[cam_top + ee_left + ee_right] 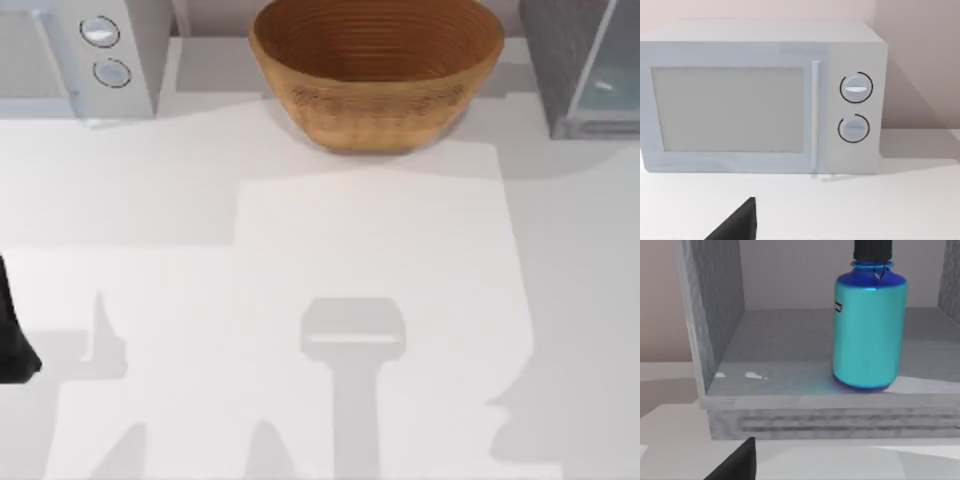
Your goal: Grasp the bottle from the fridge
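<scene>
The surface (330,250) was white. Fridge (575,65) sat at its far right corner, microwave (75,55) far left, woven bowl (376,70) btwn them. Bottle (869,322) stood upright on the fridge floor, near the front edge. Tool state for both arms: couldn't tell.

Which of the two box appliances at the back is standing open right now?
The fridge, the dark grey speckled cabinet at the table's back right. The right wrist view looks straight into it, with the bottle upright on its floor. The white microwave at back left has its door shut.
</scene>
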